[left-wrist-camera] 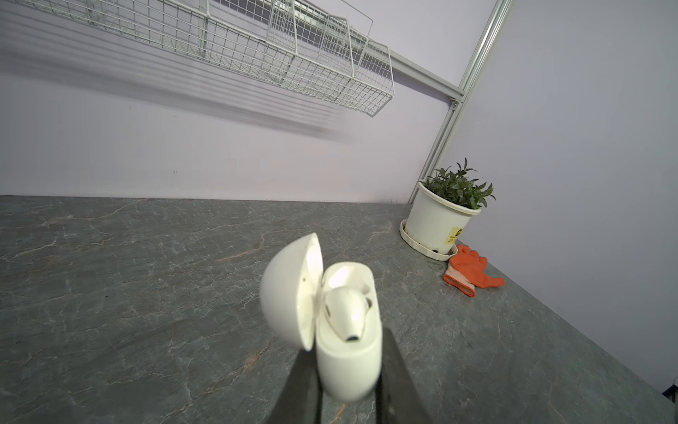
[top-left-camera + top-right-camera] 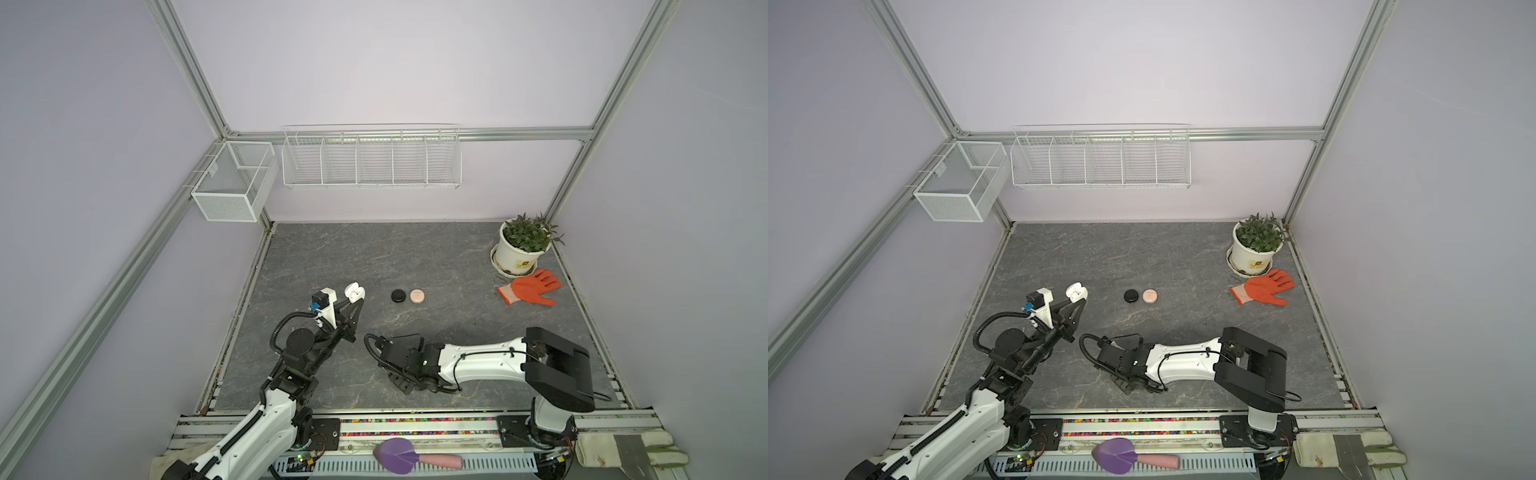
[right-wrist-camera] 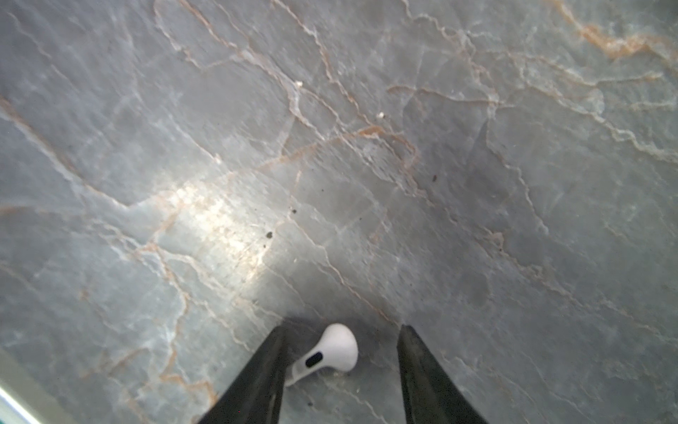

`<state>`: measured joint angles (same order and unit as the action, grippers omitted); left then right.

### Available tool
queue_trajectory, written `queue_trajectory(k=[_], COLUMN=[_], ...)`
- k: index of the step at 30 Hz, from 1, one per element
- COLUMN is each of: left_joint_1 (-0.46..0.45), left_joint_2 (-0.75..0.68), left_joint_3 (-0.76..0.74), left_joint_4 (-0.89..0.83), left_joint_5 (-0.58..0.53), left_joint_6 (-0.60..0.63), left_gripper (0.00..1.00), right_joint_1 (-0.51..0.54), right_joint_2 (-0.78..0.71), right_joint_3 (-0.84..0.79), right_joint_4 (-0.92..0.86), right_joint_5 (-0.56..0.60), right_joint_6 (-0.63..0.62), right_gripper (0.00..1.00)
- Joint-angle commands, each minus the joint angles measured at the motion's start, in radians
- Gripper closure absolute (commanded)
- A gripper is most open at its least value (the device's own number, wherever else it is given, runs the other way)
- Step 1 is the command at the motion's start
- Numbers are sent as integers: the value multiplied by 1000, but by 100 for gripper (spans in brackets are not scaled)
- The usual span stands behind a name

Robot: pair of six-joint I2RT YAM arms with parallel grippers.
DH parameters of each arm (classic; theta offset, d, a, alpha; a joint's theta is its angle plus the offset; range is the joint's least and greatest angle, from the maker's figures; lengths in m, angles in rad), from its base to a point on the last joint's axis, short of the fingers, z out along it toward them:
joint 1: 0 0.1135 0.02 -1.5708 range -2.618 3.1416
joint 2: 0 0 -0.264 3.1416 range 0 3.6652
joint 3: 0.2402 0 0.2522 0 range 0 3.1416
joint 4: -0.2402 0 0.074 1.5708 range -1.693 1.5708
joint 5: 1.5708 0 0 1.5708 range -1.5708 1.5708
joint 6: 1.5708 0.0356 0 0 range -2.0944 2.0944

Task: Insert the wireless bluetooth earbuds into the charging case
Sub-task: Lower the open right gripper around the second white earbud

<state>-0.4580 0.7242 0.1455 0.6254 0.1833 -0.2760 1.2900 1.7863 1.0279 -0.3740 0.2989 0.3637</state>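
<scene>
My left gripper is shut on a white charging case, held above the table with its lid swung open. One white earbud sits in it. Both top views show the case at the fingertips, left of centre. My right gripper stands open, low over the table, around a second white earbud that lies on the stone. The stem reaches one finger; the other finger is apart. In a top view this gripper points down near the front and hides that earbud.
A black round case and a pink round case lie shut side by side mid-table. A potted plant and an orange glove are at the back right. Wire baskets hang on the back wall. A purple scoop lies on the front rail.
</scene>
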Motion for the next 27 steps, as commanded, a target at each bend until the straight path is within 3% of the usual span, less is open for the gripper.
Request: queue_trajectory(k=[1, 14, 27], left_joint_1=[7, 7, 7], left_joint_2=[0, -9, -9], left_joint_3=[11, 7, 6], left_joint_4=[11, 4, -4], left_joint_5=[6, -7, -11], left_joint_6=[-9, -18, -11], left_gripper=[100, 100, 100], right_joint_1=[-4, -17, -42], right_joint_2=[-35, 1, 50], right_joint_3=[-19, -3, 23], right_joint_4=[-28, -33, -16], right_joint_5=[15, -44, -119], right_joint_6=[28, 34, 18], right_gripper=[50, 64, 66])
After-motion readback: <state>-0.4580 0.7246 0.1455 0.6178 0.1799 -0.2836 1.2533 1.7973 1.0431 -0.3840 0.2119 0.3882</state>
